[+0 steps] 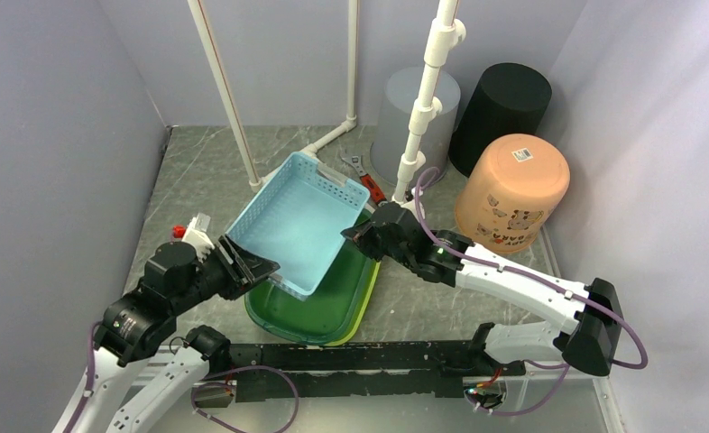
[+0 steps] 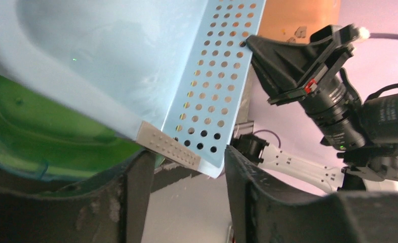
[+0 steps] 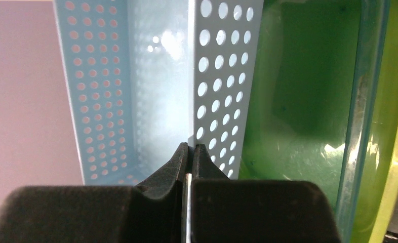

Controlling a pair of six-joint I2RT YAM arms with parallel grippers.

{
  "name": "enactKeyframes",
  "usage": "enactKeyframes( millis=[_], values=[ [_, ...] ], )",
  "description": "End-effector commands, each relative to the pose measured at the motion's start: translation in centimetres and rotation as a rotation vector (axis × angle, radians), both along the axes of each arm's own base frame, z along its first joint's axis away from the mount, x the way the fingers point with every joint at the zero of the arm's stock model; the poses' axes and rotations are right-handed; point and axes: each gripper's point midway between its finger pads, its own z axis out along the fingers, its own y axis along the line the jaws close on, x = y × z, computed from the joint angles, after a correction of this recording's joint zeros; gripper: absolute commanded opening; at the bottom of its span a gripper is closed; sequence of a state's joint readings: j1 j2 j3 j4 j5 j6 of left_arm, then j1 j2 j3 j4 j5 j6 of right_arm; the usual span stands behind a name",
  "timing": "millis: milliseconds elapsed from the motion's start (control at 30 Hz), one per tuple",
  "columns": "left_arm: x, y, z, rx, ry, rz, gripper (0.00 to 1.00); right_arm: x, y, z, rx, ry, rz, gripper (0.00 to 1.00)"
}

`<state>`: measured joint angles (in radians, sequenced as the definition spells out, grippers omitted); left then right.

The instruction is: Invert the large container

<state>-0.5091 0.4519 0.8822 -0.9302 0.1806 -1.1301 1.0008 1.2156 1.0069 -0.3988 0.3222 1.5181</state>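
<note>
Mid-flip: the large blue container [image 1: 299, 221] tilts above a green tray [image 1: 328, 314] on the worktop [image 1: 197, 171]. The right gripper [image 1: 355, 236] pinches its perforated wall, jaws tight. The left gripper [image 1: 253, 266] straddles a corner, jaws partly apart. The next move probably calls for closing them, then rolling it over.

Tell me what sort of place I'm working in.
Probably a lab robot test cell: plain grey panel walls box in a marble-patterned tabletop, a white plastic pipe frame stands on it, and upturned plastic bins sit at the back.

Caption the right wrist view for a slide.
Right gripper pinched shut on a perforated wall of the blue basket, green tray beside it.
</note>
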Motion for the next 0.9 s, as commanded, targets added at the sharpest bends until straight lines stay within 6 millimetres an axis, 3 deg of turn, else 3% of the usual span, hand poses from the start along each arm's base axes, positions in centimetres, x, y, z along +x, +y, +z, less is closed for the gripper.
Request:
enactKeyframes(
  millis=[0, 133, 233, 400, 633, 767, 867],
  values=[
    [3.0, -0.4, 3.0, -0.069, -0.169, 0.059, 0.52, 0.0, 2.1, 2.7, 0.167, -0.024, 0.039, 0.0],
    [3.4, -0.2, 2.9, -0.064, -0.197, 0.076, 0.53, -0.3, 2.4, 2.9, 0.194, -0.018, 0.055, 0.0],
    [4.1, -0.1, 4.2, -0.112, -0.28, 0.104, 0.5, -0.7, 2.7, 2.7, 0.224, -0.003, 0.069, 0.0],
    [4.5, 0.4, 6.6, -0.093, -0.361, 0.118, 0.3, -1.3, 3.1, 2.0, 0.227, 0.02, 0.098, 0.0],
    [4.7, 0.7, 8.8, 0.008, -0.427, 0.083, 0.03, -1.2, 3.5, 2.5, 0.189, -0.023, 0.143, 0.01],
    [5.3, 2.0, 9.8, 0.159, -0.473, 0.086, 0.03, -1.3, 3.3, 2.2, 0.126, -0.055, 0.174, 0.16],
    [6.0, 3.7, 10.8, 0.303, -0.516, 0.109, 0.03, -1.5, 2.7, 1.8, 0.082, -0.073, 0.185, 0.38]
  ],
)
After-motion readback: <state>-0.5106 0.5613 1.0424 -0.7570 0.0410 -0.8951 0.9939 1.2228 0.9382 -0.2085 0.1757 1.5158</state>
